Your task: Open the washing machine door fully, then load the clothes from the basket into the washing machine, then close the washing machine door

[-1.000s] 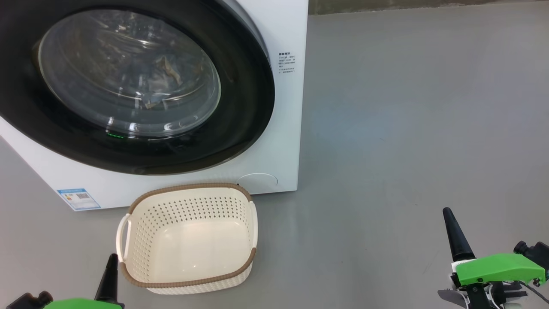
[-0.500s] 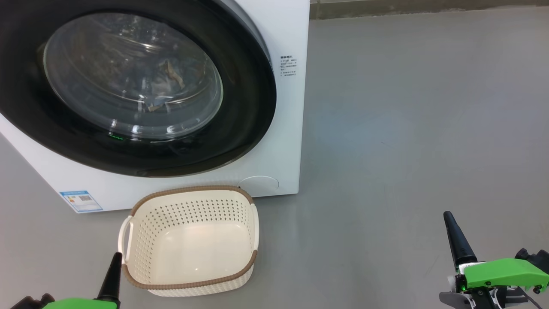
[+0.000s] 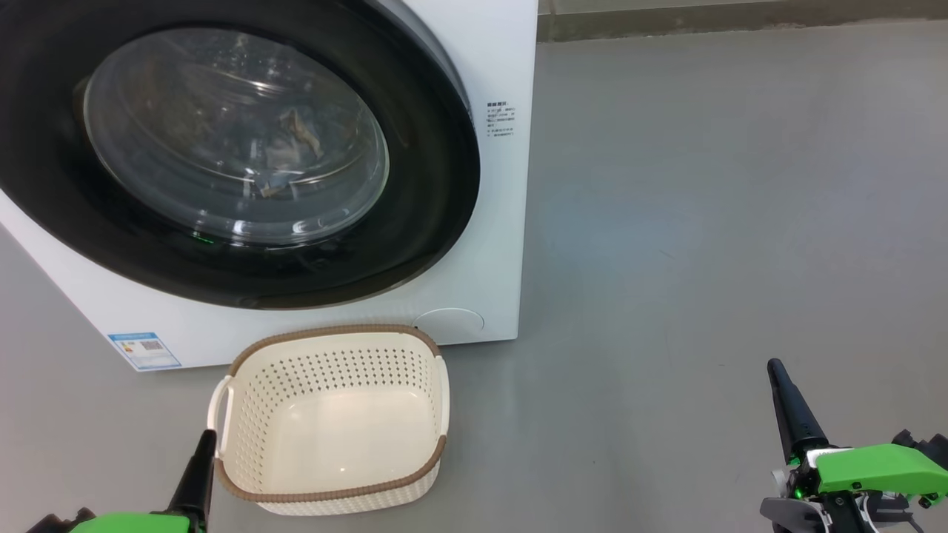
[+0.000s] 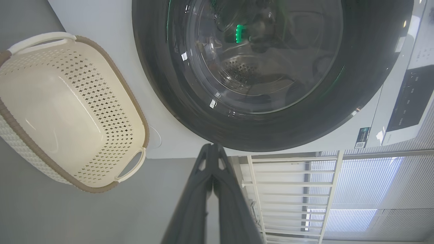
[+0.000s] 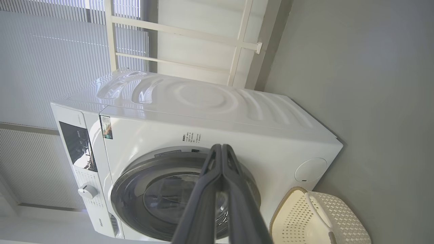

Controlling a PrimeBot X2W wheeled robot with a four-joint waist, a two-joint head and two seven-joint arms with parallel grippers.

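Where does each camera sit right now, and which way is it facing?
Head view: on the head, looking forward and down at the shut washing machine door and empty basket; left gripper lower left, right gripper lower right.
Left wrist view: left wrist, facing the door close up, basket at left; own shut fingers at bottom.
Right wrist view: right wrist, rolled sideways, facing the whole washing machine; own shut fingers at bottom.
All three share door and basket.
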